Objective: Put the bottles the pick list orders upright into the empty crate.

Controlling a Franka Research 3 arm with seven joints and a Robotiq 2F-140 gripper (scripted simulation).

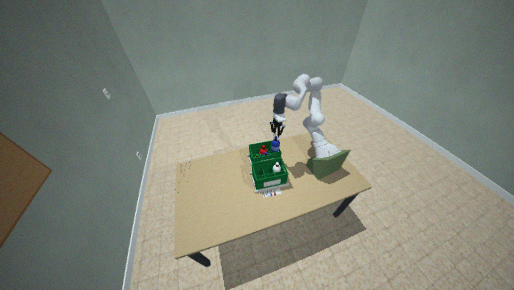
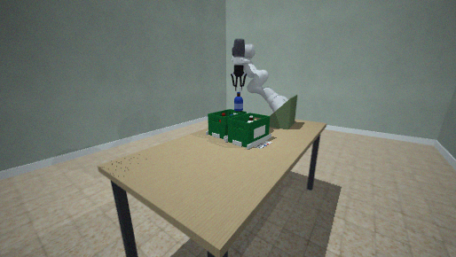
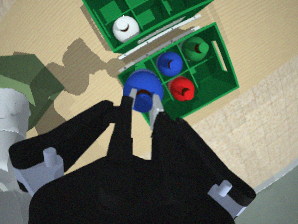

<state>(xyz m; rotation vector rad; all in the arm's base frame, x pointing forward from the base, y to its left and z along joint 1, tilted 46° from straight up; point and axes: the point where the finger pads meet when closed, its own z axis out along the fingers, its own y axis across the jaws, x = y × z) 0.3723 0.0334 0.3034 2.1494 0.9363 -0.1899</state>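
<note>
While the white bottle [image 1: 277, 169] [image 2: 251, 120] [image 3: 125, 30] stands in the receiving crate [image 1: 257, 181] [image 2: 237, 135] [image 3: 165, 25], upper left of the wrist view, the gripper [image 1: 276, 137] [image 2: 239, 90] [image 3: 143, 99] at centre grasps a raised blue bottle [image 1: 275, 146] [image 2: 239, 105] [image 3: 141, 81], apparently still to be delivered; red [image 1: 263, 150] [image 2: 224, 114] [image 3: 181, 88], second blue [image 1: 266, 153] [image 3: 168, 63] and green [image 3: 194, 48] remain upper right. The list is unreadable.

blue bottle [image 1: 275, 146] [image 2: 239, 104] [image 3: 143, 86] | upright | raised over its crate (neck between the fingers)

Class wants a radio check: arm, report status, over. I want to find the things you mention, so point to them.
Jaws [image 1: 276, 136] [image 2: 239, 90] closed on blue bottle [image 1: 275, 146] [image 2: 239, 104] [image 3: 143, 84], raised above its crate [image 1: 250, 151] [image 2: 217, 126] [image 3: 229, 95]. White bottle [image 1: 277, 168] [image 3: 126, 29] already in other crate [image 1: 270, 178] [image 2: 236, 132] [image 3: 167, 25]. Its remaining compartments partly hidden; blockage unconfirmed.
</note>
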